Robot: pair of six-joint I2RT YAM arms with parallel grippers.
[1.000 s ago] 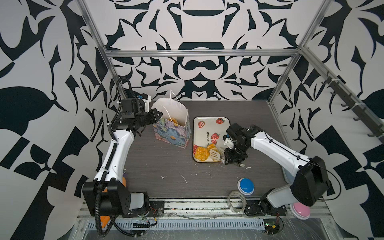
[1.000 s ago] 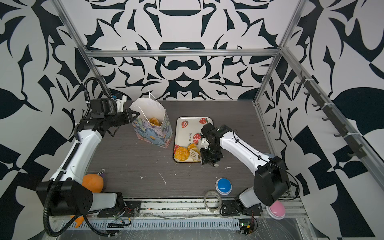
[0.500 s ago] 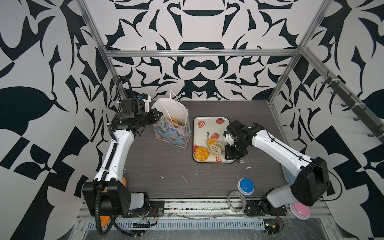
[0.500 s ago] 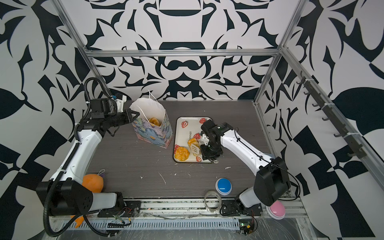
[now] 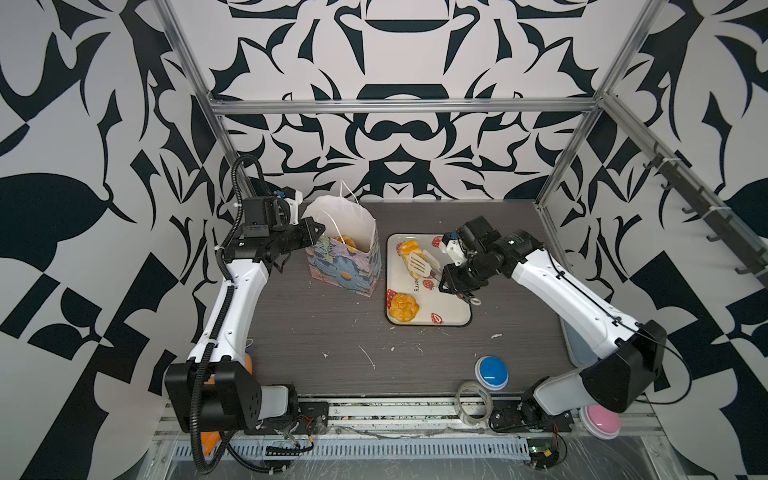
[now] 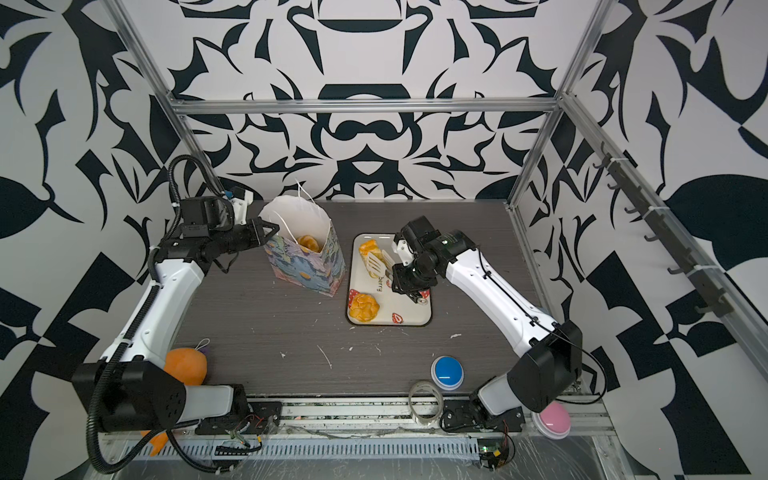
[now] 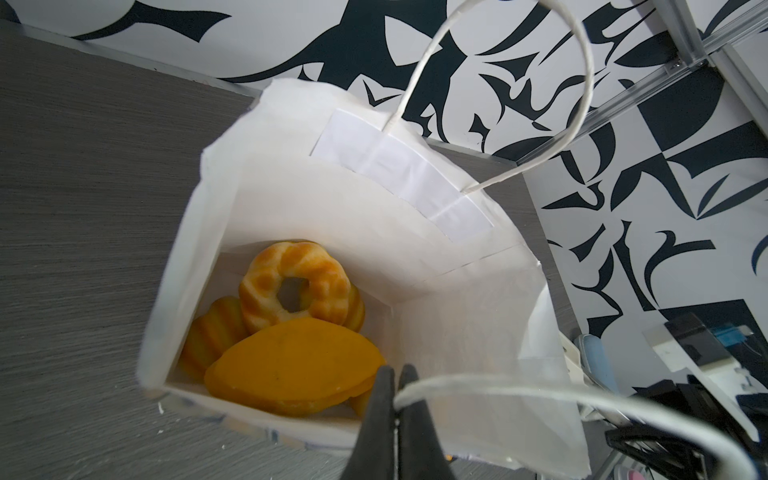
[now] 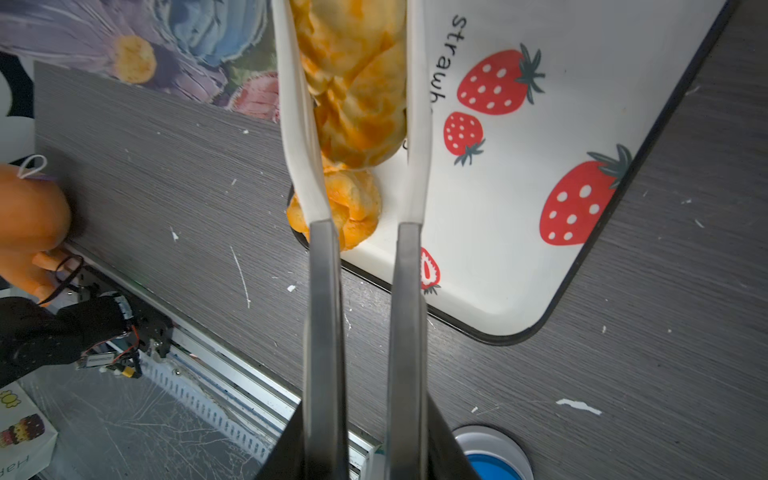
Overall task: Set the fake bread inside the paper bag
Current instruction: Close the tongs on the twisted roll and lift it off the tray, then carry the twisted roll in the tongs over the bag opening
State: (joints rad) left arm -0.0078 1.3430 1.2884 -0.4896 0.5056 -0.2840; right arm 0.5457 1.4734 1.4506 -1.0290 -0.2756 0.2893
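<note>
- Left gripper (image 7: pixel 394 415) is clamped tight on the near rim of the paper bag (image 5: pixel 345 270), right where the cord handle (image 7: pixel 498 384) comes off; in both top views it sits at the bag's left edge (image 6: pixel 268 232).
- The bag stands upright on the table (image 5: pixel 311 332), mouth wide open, just beside the left edge of the tray (image 5: pixel 451 309).
- Down in the bag: a ring pastry (image 7: pixel 295 286) on top, a striped loaf (image 7: pixel 216 332) tucked under it, and a flat orange piece (image 7: pixel 291 370) lying against the near wall.
- Over to the right gripper (image 5: pixel 453 277): it's closed on the metal handles of a pair of tongs (image 5: pixel 420 264), squeezing them together.
- The white tong tips have a pastry (image 8: pixel 357 83) caught between them, one tip on each side.
- In both top views that pastry (image 6: pixel 369 249) is over the far end of the tray, close to the bag's right wall; whether it's clear of the tray I can't tell.
- One more bun (image 5: pixel 403 307) sits loose at the tray's near left corner, well apart from the tong tips.
- Near the front edge of the table: a blue button (image 5: pixel 491 372) and a roll of tape (image 5: pixel 473 401); an orange soft toy (image 6: pixel 187 365) lies by the left arm's base.
</note>
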